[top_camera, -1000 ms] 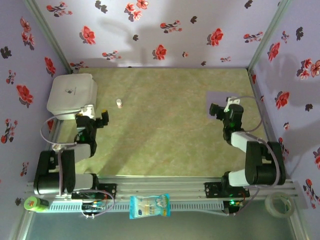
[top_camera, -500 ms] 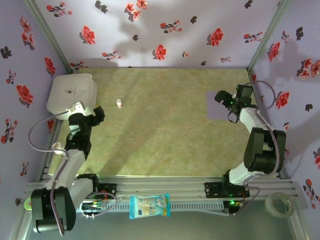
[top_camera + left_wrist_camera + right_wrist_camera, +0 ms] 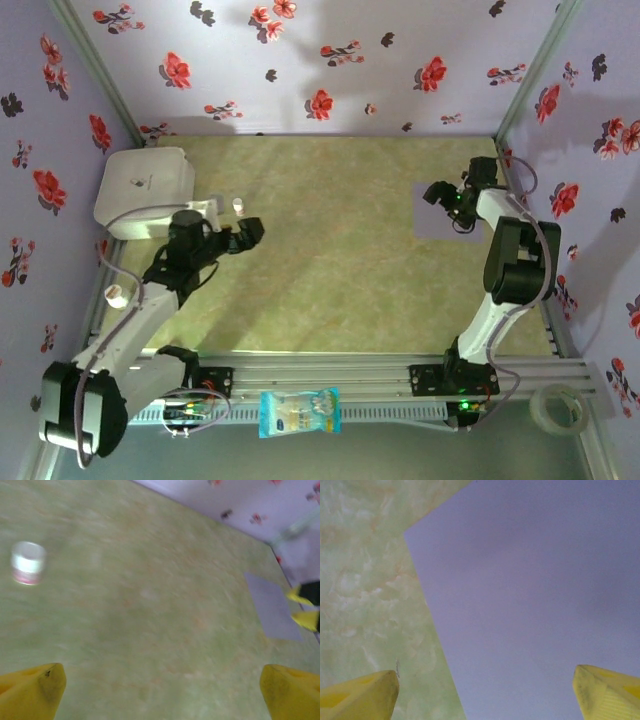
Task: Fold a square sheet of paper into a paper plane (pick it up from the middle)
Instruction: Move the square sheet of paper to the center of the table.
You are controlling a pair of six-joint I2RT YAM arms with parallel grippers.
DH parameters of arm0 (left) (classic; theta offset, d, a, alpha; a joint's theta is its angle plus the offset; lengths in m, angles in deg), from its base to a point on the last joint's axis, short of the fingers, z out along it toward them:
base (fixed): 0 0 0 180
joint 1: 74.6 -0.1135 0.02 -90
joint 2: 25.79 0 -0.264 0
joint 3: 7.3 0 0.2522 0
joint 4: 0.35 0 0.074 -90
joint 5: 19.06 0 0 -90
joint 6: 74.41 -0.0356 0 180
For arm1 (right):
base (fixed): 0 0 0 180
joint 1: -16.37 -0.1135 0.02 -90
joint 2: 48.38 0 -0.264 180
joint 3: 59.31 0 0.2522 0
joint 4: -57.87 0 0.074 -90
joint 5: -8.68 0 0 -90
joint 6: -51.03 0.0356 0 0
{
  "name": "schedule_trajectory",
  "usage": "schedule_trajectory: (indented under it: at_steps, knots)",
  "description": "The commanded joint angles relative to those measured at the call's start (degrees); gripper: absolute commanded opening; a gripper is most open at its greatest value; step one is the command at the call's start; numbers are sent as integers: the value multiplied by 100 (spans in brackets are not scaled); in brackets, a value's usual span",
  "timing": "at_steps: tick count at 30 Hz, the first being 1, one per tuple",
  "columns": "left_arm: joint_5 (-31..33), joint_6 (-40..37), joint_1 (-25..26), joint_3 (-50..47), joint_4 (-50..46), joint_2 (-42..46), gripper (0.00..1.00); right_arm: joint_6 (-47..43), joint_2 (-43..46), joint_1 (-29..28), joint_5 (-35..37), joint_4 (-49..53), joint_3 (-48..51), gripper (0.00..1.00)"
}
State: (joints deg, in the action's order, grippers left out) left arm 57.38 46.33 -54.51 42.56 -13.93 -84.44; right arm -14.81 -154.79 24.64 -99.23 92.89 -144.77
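Motion brought the right gripper (image 3: 438, 193) low over the square sheet of paper (image 3: 530, 580) at the far right of the table (image 3: 330, 290); the left gripper (image 3: 250, 232) swung inward. Both had fingers apart, so pickup looked near.

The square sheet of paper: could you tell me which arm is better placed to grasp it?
Right: the right hand hangs open over the sheet; the left hand is far across the table.

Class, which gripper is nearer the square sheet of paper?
Right: the right gripper is directly over the square sheet of paper; the left gripper sits far across the table.
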Motion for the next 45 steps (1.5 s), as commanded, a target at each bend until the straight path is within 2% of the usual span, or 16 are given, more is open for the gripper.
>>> schedule_trajectory:
  at_steps: [1, 9, 13, 19, 28, 34, 39, 42, 45]
  knots:
    - [259, -121, 578, 420, -470, -376, 100, -160, -285, 25, -377, 379, -259, 89]
    - [602, -165, 1508, 1130, -614, -1325, 100, -61, -713, 17, -706, 578, -331, 85]
    - [709, -131, 1657, 1282, -675, -1465, 100, -28, -761, -9, -1019, 620, -218, 85]
    - [1001, -65, 1683, 1313, -800, -1354, 100, -95, -721, -250, -1063, 777, 12, 83]
    - [1425, 147, 1682, 1172, -801, -1159, 100, 348, -318, -1073, -1003, 639, 598, 83]
    - [1603, 187, 1682, 1103, -765, -1093, 100, 1242, 213, -1814, -856, -150, 1537, 83]
    - [1626, 243, 1673, 1074, -761, -1172, 100, 2125, 797, -2642, -839, -978, 2215, 83]
    - [1596, 307, 1673, 1113, -772, -1271, 100, 2278, 1100, -2852, -890, -1080, 2245, 83]
    - [1481, 416, 1682, 1214, -792, -1415, 100, 1969, 1553, -2817, -668, -811, 2103, 84]
